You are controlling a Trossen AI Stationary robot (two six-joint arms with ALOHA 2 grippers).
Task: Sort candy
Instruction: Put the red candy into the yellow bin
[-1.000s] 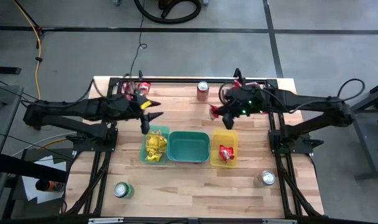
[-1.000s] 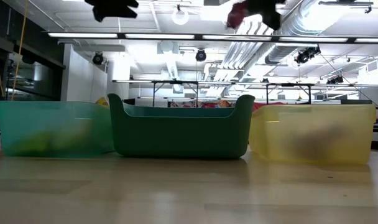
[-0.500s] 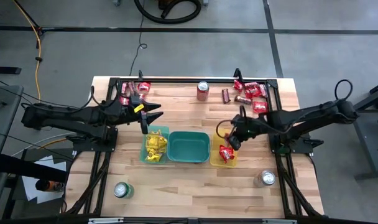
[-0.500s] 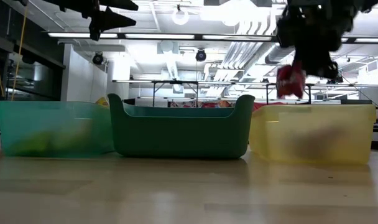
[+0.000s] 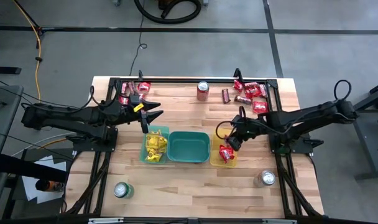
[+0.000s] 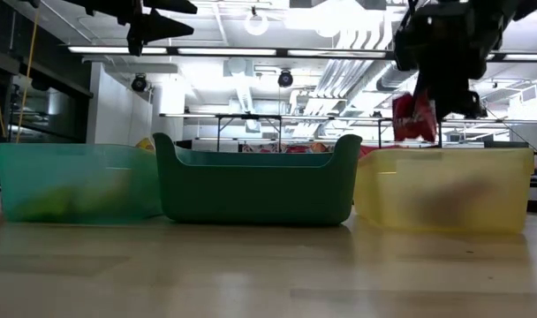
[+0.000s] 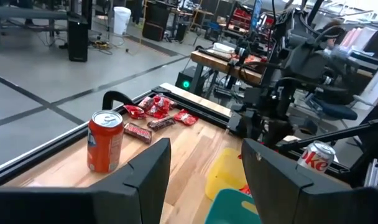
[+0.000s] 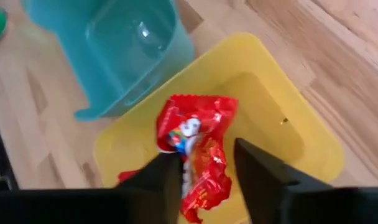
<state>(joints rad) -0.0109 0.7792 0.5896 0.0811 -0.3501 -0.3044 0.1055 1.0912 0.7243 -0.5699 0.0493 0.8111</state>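
Candy is split three ways: a red packet (image 8: 198, 149) hangs between the right gripper's (image 5: 232, 140) parted fingers above the yellow bin (image 5: 214, 157), whether still pinched or already let go I cannot tell. Yellow packets (image 5: 154, 146) fill the green bin (image 5: 144, 152); the teal bin (image 5: 189, 147) sits between the two, walls touching. Unsorted red and brown pieces (image 5: 250, 93) lie by the table's far right edge, with more (image 5: 132, 91) at the far left. The left gripper (image 5: 150, 114) hovers unclenched and empty, above the green bin's far rim. The low view alone shows the packet above the yellow bin's rim; the left wrist and high views both show a red can (image 7: 106, 140) upright near the far edge.
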